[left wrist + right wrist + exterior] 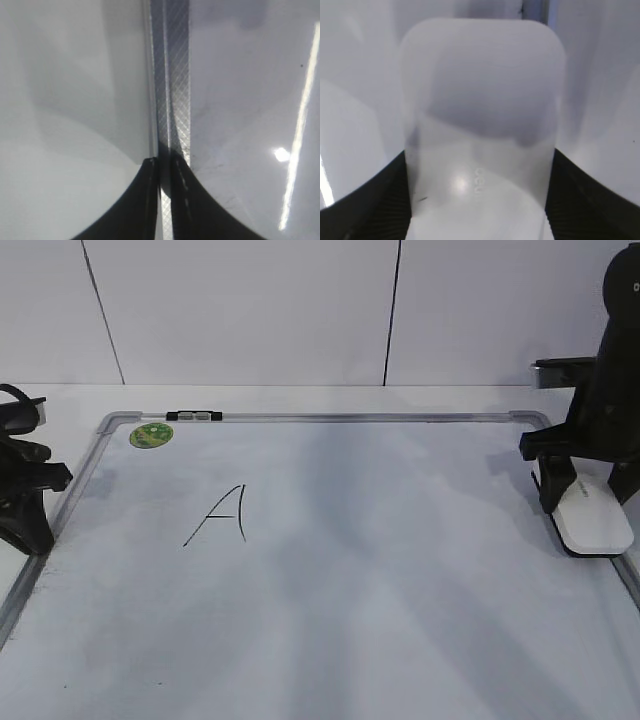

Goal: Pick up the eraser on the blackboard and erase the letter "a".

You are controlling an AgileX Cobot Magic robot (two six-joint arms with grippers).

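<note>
Your blackboard (400, 590) fills the table, but only a capital "A" (222, 515) shows at its left, no cursive one. The eraser (592, 520) lies at the right edge, long axis toward you, between the right gripper (585, 502)'s wide fingers; whether they grip it you can't tell. The left gripper (164, 167) is closed, empty.

Left hand (165, 172) is seen at 6 o'clock, black fingers (145, 200) nearly together with only a thin slit between them. The silver-grey frame (172, 75) of the blackboard (245, 100) runs from 12 to 6 o'clock, passing into that slit. White counter (75, 100) is seen from 7 to 11 o'clock, crossed by soft shadows. The board surface from 1 to 5 o'clock carries bright glare streaks and faint dark specks.
</note>
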